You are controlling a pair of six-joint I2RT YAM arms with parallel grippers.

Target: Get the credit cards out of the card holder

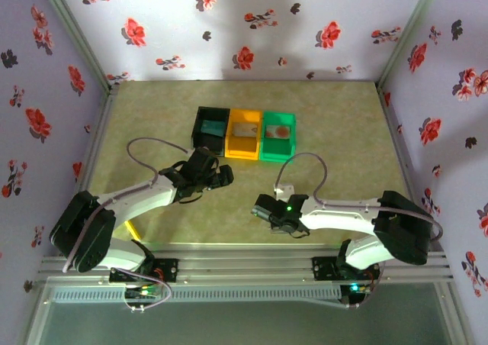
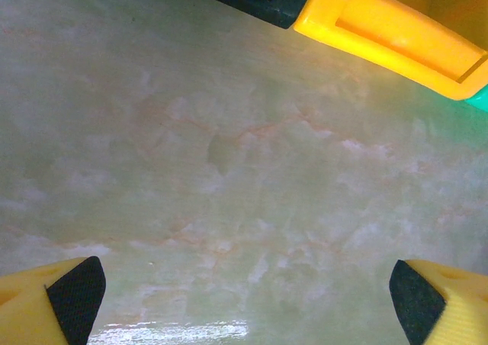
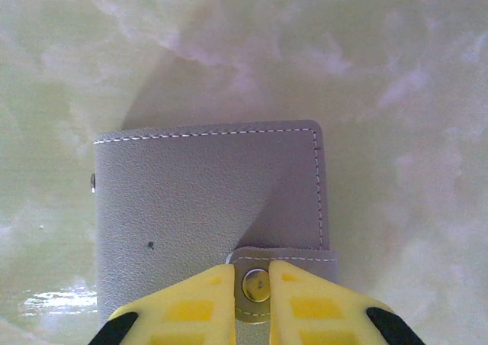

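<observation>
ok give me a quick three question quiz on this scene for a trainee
1. True or false: the card holder lies closed, its snap tab folded over the front.
2. The left gripper has its jaws: A wide open, B shut on a card, C shut on a bin.
3. What colour is the rightmost bin?
Key: 1 true; 2 A; 3 green.

- Row of bins blocks the far middle.
- Table lies open on either side and nearer.
- Flat card holder lies near centre.
</observation>
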